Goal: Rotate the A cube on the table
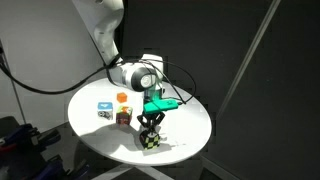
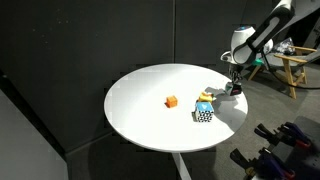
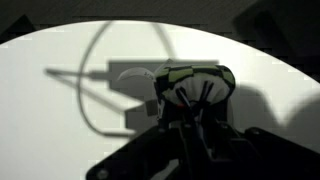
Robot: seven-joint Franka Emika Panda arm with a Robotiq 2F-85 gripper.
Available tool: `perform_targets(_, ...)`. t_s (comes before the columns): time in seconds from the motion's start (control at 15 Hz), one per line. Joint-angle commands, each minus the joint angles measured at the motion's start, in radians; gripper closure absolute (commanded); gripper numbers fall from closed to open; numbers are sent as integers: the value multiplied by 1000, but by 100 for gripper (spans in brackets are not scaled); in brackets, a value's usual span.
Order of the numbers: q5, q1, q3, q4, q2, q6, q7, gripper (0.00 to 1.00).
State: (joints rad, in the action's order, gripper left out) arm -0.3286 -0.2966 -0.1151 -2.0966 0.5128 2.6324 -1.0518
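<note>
Both exterior views look down from a moderate distance at the desk (image 1: 95, 125), from differing sides, sharing its top, while the wrist view peers closely past the claw (image 3: 192, 100) onto it.

Reads as a robotics lab or test studio, not a home. Has dark wall panels as backdrop around a round white tabletop (image 2: 140, 100) in both exterior views. Has a white robot arm (image 1: 100, 30) reaching over from the side, with black cable (image 1: 30, 82) looping against a pale wall (image 1: 40, 35). Shows a slanted pale seam strip across the panels. Shows a wooden stool-like frame (image 2: 296, 68) beyond the panels' edge and dark gear (image 2: 280, 150) on the floor, too dim to name.
</note>
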Motion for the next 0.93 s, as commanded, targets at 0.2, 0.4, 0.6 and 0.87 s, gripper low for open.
perform_targets(0.2,-67,-10,-9,-86,-72,79,-147,96)
perform_targets(0.4,-73,-14,-9,-108,-92,107,-232,96)
perform_targets(0.6,-88,-10,-17,-126,-105,143,-307,96)
perform_targets(0.87,-113,-2,-32,-144,-110,194,-372,96)
